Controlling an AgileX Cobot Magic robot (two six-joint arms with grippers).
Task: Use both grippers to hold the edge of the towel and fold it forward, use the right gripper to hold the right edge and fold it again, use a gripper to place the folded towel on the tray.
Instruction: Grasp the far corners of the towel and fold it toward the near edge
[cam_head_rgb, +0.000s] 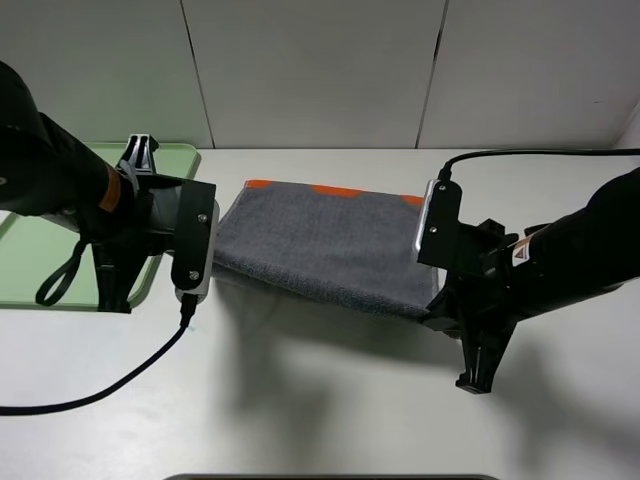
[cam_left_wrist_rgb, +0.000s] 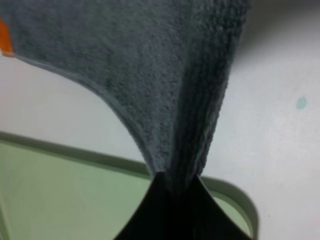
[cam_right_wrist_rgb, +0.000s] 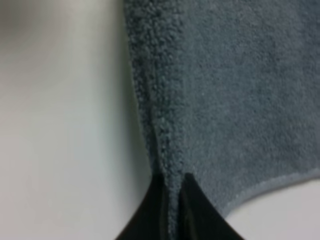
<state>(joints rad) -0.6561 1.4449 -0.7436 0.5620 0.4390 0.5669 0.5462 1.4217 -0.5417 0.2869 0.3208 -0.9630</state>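
The dark grey towel (cam_head_rgb: 325, 245) hangs lifted between both arms, its near hem off the white table and its orange-striped far end (cam_head_rgb: 335, 190) lying on the surface. My left gripper (cam_head_rgb: 217, 263) is shut on the towel's near left corner. In the left wrist view its black jaws (cam_left_wrist_rgb: 175, 187) pinch a fold of the terry cloth (cam_left_wrist_rgb: 165, 75). The right gripper (cam_head_rgb: 433, 303) is shut on the near right corner, and the right wrist view shows its jaws (cam_right_wrist_rgb: 172, 192) clamped on the towel (cam_right_wrist_rgb: 225, 100) beside the pale hem. The light-green tray (cam_head_rgb: 30, 265) lies at the far left, partly under the left arm.
A black cable (cam_head_rgb: 120, 385) trails from the left arm across the front of the table. Grey wall panels (cam_head_rgb: 320, 70) close off the back. A dark object (cam_head_rgb: 330, 477) shows at the table's front edge. The tray's rim (cam_left_wrist_rgb: 235, 197) lies just below the left jaws.
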